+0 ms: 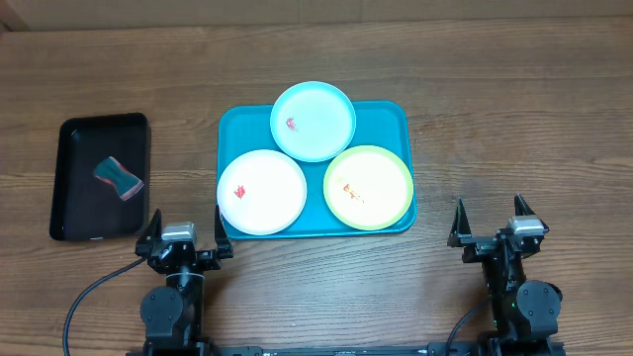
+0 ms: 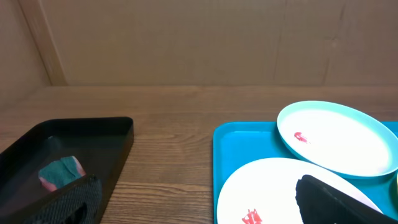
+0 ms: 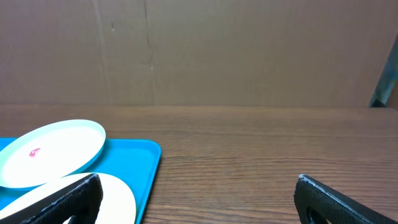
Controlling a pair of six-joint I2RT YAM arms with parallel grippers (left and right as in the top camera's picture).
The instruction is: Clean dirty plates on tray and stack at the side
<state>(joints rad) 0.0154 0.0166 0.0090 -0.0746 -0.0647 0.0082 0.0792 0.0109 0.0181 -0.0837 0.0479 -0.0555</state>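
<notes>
Overhead, the blue tray [image 1: 386, 116] holds three dirty plates [image 1: 262, 192] (light blue [image 1: 313, 121] at 12 o'clock, white [image 1: 265, 203] at 8, yellow-green [image 1: 368, 187] at 4), and the left gripper [image 1: 187, 221] and right gripper [image 1: 490, 213] both sit wide open, holding nothing.

We note a small black tray [image 1: 104, 120] on the wooden table [image 1: 514, 109], just ahead of the left gripper [image 1: 186, 222] and offset to its left. Inside it we see one sponge [image 1: 119, 177], teal and pink, lying flat at an angle, apart from the tray's walls. Far ahead of that gripper, a plain brown cardboard wall [image 2: 186, 37] backs the table.
</notes>
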